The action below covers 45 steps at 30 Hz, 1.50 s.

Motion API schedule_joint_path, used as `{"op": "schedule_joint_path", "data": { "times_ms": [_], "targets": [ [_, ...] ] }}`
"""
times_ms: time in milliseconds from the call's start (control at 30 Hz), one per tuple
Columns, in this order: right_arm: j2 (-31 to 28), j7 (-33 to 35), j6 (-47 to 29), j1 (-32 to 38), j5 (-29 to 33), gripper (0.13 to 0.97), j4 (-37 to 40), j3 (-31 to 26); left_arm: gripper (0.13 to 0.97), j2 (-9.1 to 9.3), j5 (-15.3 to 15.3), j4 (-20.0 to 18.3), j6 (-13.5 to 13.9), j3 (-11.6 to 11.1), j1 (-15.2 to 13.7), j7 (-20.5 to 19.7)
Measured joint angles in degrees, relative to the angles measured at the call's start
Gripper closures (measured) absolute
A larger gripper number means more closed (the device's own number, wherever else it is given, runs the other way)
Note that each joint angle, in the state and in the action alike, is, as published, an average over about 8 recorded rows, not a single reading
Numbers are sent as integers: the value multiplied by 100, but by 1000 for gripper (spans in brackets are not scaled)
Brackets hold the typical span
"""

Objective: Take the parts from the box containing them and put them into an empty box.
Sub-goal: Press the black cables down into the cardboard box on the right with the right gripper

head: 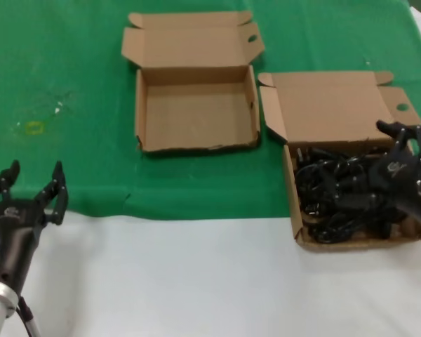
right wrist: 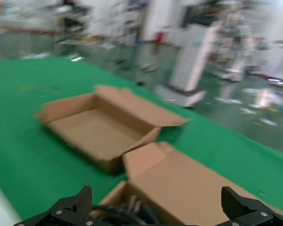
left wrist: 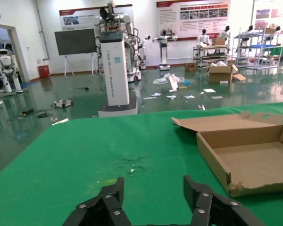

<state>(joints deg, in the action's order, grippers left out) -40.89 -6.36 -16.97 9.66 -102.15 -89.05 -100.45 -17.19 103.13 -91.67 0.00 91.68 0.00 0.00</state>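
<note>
The box containing the parts [head: 299, 210] stands at the right, its lid [head: 330, 105] folded back. It is full of tangled black parts [head: 337, 200]. My right gripper [head: 400, 133] is open and empty, hovering over the box's far right side. In the right wrist view the right gripper [right wrist: 155, 197] is spread wide above the lid [right wrist: 193, 183] and the parts [right wrist: 127, 212]. The empty box [head: 196, 112] lies open at the centre back and also shows in the right wrist view [right wrist: 99, 127]. My left gripper [head: 35, 172] is open and empty at the near left, with the empty box [left wrist: 212, 157] off to its side.
A green cloth [head: 70, 70] covers the far part of the table. A bare white surface [head: 196, 281] runs along the front. A small yellow mark [head: 34, 127] lies on the cloth at the left. The two boxes stand close together.
</note>
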Motion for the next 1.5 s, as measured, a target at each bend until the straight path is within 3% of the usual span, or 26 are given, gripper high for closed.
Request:
{"op": "schedule_joint_path", "data": {
  "times_ms": [200, 400, 567, 833, 1133, 1500],
  "targets": [
    [-680, 229, -1261, 658, 138, 129, 264, -274, 661, 0, 0, 0, 0, 0, 0, 0],
    [-1010, 771, -2478, 1568, 405, 129, 744, -635, 793, 0, 0, 0, 0, 0, 0, 0],
    [-1014, 1451, -3471, 2519, 701, 129, 1332, -1000, 815, 0, 0, 0, 0, 0, 0, 0],
    [-719, 2518, -4725, 3895, 1316, 129, 2248, -1629, 921, 0, -1, 0, 0, 0, 0, 0],
    [-209, 3173, -5107, 4715, 1701, 129, 2969, -1933, 953, 0, -1, 0, 0, 0, 0, -3],
    [226, 3518, -5123, 5040, 1893, 130, 3545, -2067, 953, 0, -2, 0, 0, 0, 0, -3]
  ]
}}
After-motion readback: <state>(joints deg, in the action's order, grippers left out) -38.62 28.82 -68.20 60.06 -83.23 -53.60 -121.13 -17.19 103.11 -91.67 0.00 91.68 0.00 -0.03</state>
